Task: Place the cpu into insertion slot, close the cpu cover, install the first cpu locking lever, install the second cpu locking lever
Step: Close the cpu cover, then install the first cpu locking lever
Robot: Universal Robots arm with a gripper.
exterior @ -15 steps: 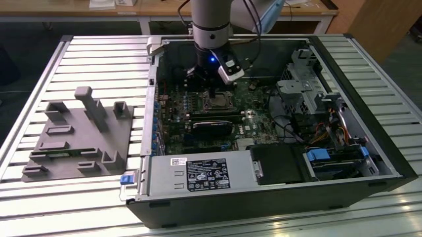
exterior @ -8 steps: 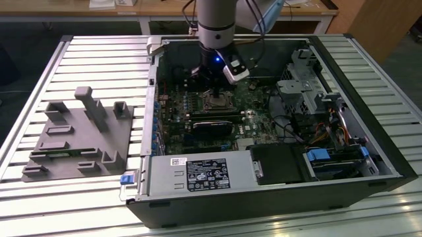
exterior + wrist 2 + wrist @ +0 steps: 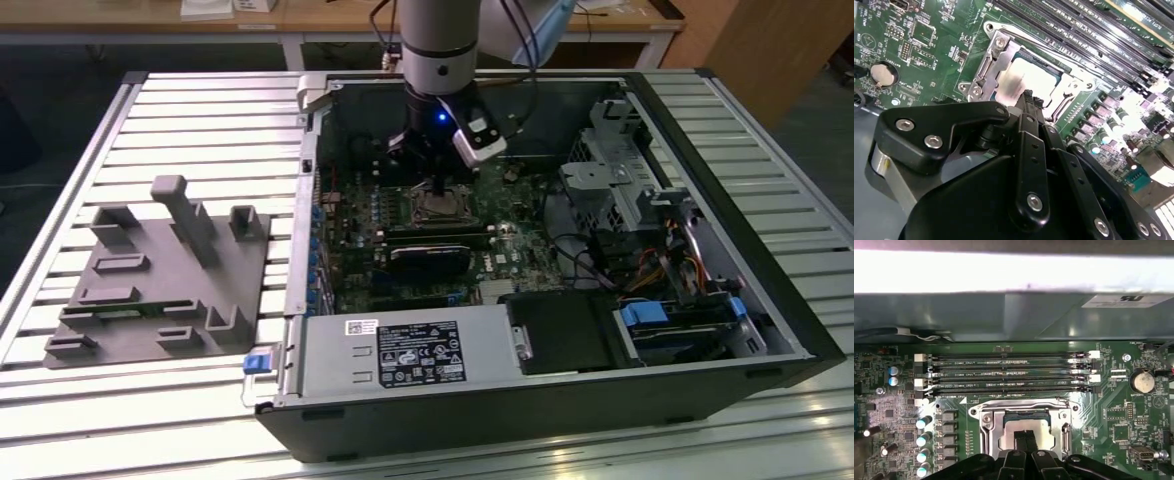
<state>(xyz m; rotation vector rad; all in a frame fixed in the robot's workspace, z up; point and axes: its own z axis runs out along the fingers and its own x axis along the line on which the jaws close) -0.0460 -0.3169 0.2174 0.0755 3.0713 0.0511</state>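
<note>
The cpu point(image 3: 1026, 425) sits in the insertion slot point(image 3: 1070, 413), with the cpu cover point(image 3: 985, 422) lying flat around it. The gripper point(image 3: 1026, 440), clenched on nothing, is poised at the chip's top. Memory slots point(image 3: 1009, 372) run beside the socket, inside the open computer case point(image 3: 747, 260).

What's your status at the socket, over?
Gripper shut, tips at the cpu. Cpu cover down around it. Memory slots alongside, apart from gripper.

arm point(image 3: 438, 40): upright, enters at 12 o'clock in exterior view, wrist facing down.
gripper point(image 3: 441, 188): fingers point(image 3: 1021, 441) pressed together, tips pointing down.
</note>
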